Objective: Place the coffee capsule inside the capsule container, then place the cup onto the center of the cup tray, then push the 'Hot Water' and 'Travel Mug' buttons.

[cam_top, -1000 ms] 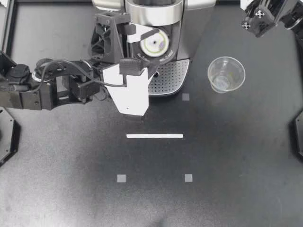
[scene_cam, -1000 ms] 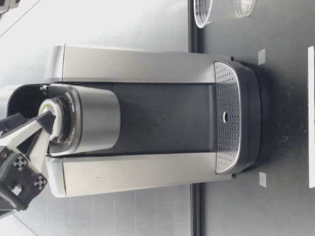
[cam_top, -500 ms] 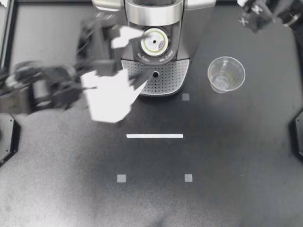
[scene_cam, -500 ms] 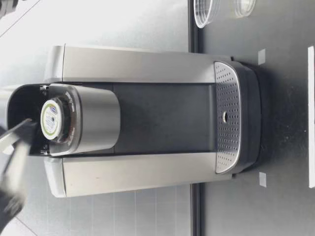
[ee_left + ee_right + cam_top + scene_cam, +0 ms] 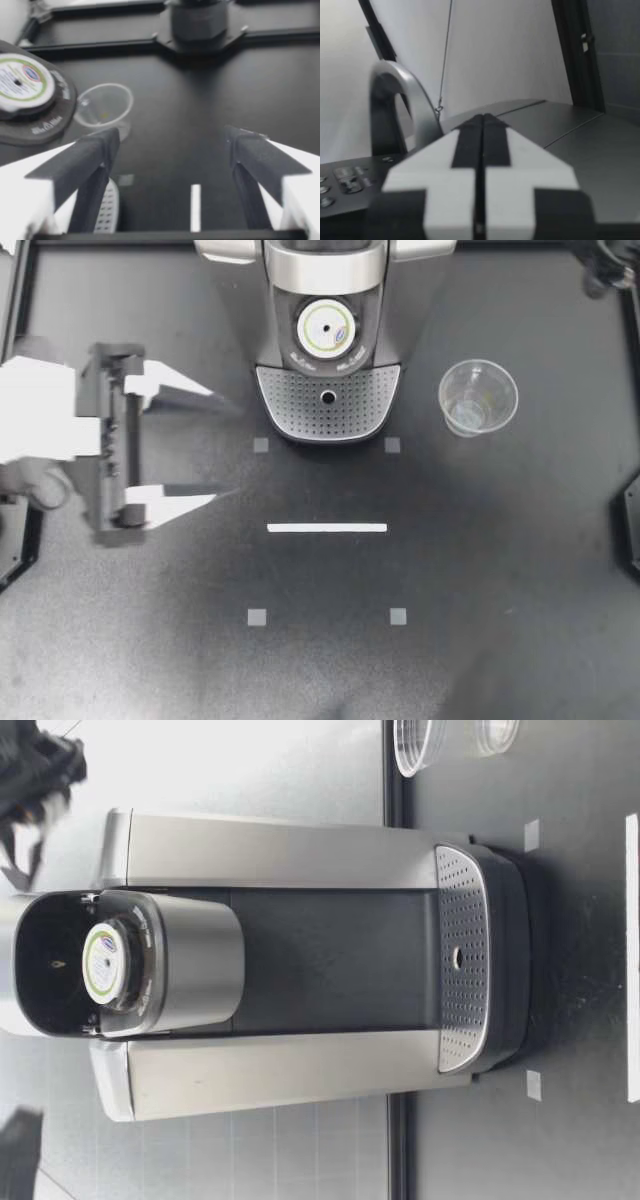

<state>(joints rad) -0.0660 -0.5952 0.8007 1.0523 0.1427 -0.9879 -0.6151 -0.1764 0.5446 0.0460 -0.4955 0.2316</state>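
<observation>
One coffee machine [image 5: 325, 280], one coffee capsule [image 5: 326, 331], one capsule container [image 5: 360, 335], one perforated cup tray [image 5: 290, 402], one clear plastic cup [image 5: 477, 397], one white strip [image 5: 327, 528] on the tabletop [image 5: 500, 570], four small grey square markers [image 5: 257, 617], two beside the tray, two beyond the strip

The coffee machine [image 5: 325, 280] is showing a satin, brushed-metal shell, with matt black plastic down its middle. Its cup tray [image 5: 328, 412] is gleaming as perforated metal. The capsule [image 5: 326, 332] is wearing a glossy foil lid. The cup [image 5: 478, 397] is looking like thin, clear plastic. The surface [image 5: 470, 590] is lying matt black and faintly grainy. My left gripper [image 5: 214, 445] is showing smooth white plastic.
</observation>
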